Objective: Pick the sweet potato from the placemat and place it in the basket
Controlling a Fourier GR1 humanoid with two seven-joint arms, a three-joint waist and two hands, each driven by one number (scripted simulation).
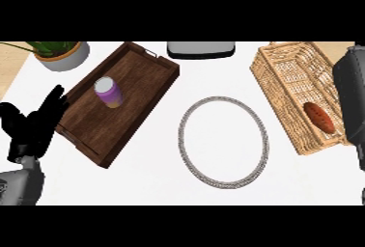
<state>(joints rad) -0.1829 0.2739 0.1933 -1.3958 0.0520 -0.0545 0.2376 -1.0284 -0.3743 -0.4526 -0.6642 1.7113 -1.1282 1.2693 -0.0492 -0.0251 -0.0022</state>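
1. The right hand shows only as a dark mass along the counter's right edge, lying over the outer side of the basket. I cannot tell how far open it is, and nothing shows in its hold.
2. Just beside it, the sweet potato lies on the floor of the basket, toward the basket's near end. It is whole in view with nothing wrapped round it, so I judge it is set down, not carried.
3. The basket is long and woven. It lies slantwise by the counter's right edge, its far end toward the far right corner. Its open top faces up, which suits a drop from above on this arm's own side.
4. The placemat is round with a braided rim and sits at the counter's middle, near the basket but not touching it. It bears nothing. By my reading the task is all but done, and only drawing the arm clear remains.
5. The left hand rests open with its fingers up by the counter's left edge, holding nothing. The work lies on the other side.
6. The left hand overlaps the near corner of a wooden tray that carries an upright purple cup. A potted plant stands at the far left corner and a grey appliance at the far edge. All are well off the path.
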